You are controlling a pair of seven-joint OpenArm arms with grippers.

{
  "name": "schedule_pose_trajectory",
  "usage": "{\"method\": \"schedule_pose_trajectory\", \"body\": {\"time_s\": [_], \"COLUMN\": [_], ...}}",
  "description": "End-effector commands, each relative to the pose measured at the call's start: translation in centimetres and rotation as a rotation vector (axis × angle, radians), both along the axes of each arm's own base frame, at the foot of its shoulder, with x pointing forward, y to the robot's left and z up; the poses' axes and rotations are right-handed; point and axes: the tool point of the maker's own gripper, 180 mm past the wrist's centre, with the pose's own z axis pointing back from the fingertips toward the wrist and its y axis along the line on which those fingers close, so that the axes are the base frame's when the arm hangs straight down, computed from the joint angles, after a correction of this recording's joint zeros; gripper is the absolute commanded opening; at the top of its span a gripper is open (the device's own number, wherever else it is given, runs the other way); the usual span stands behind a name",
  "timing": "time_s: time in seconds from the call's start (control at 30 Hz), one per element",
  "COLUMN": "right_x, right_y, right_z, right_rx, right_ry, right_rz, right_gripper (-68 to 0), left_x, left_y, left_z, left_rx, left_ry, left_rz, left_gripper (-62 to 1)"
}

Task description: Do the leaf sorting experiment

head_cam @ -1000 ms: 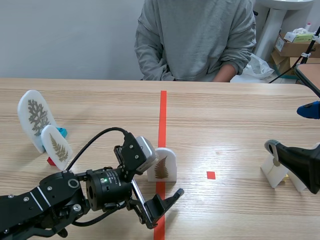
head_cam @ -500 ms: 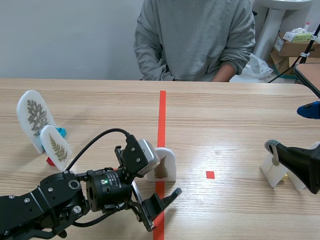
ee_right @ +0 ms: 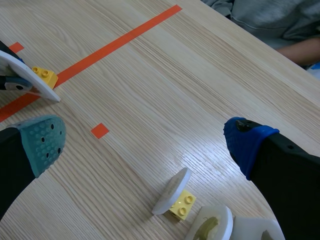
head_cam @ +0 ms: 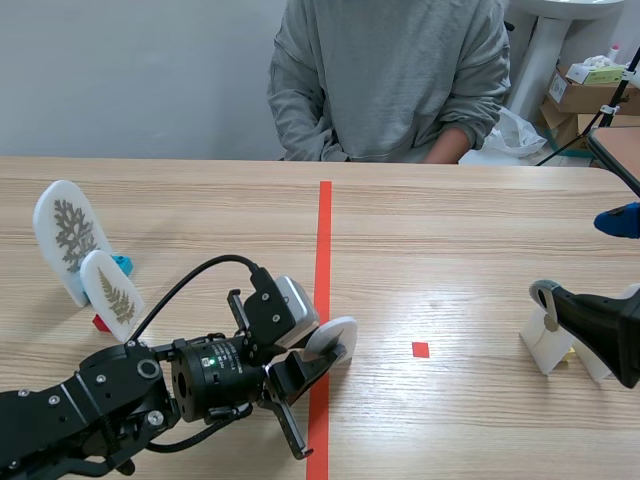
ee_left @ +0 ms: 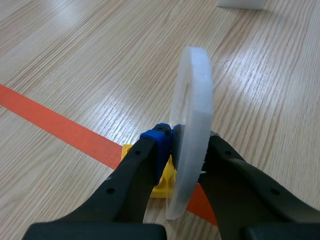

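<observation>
Wood-grain table (head_cam: pixel 480 230) runs to a plain grey wall (head_cam: pixel 140 70), with an orange-red tape line (head_cam: pixel 325 230) down its middle. A person in a grey sweatshirt (head_cam: pixel 390 80) sits at the far edge, cut off above the shoulders. Cardboard boxes (head_cam: pixel 590 85) stand behind the far right corner.

The left gripper (ee_left: pixel 186 145) is clenched on a white plaque (ee_left: pixel 192 100) over the tape line, towards the near edge. The plaque is tilted, with a yellow block (ee_left: pixel 162 182) at its base. Its wrist camera sees it edge-on, so any leaf on it cannot be made out, nor whether the block touches the table.

The right gripper (ee_right: pixel 145 142) hangs by the right edge with its fingers spread wide and nothing between them. Ahead of it stands a second white plaque against a yellow block (ee_right: pixel 172 197). Just beside that is a third plaque (ee_right: pixel 215 227), cut off, showing a greenish leaf. In the scene view the right arm (head_cam: pixel 600 335) hides most of both.

Near the left edge 2 plaques stand upright: a large one with a branching leaf (head_cam: pixel 68 240) and a small one with a fern leaf (head_cam: pixel 112 295), overlapping it. Their bases are mostly hidden.
</observation>
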Motion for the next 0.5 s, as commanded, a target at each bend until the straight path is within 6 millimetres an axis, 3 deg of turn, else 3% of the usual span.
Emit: {"method": "schedule_pose_trajectory", "body": {"time_s": [0.0,0.13,0.2,0.47], "right_x": [0.39,0.39,0.39,0.39], "right_y": [0.10,0.10,0.10,0.10], "right_z": [1.25,1.25,1.25,1.25], "right_rx": [0.009,0.009,0.009,0.009], "right_ry": [-0.036,-0.036,-0.036,-0.036], "right_rz": [0.014,0.014,0.014,0.014], "right_gripper": [0.4,0.4,0.4,0.4], "left_x": [0.47,0.47,0.47,0.47], "left_y": [-0.20,-0.21,-0.22,-0.23], "left_z": [0.91,0.92,0.95,1.00], "left_rx": [-0.028,-0.029,-0.030,-0.032], "left_ry": [-0.019,-0.019,-0.020,-0.021], "left_rz": [0.003,0.003,0.002,0.002], "left_gripper": [-52.4,-52.8,-56.7,-56.6]}}
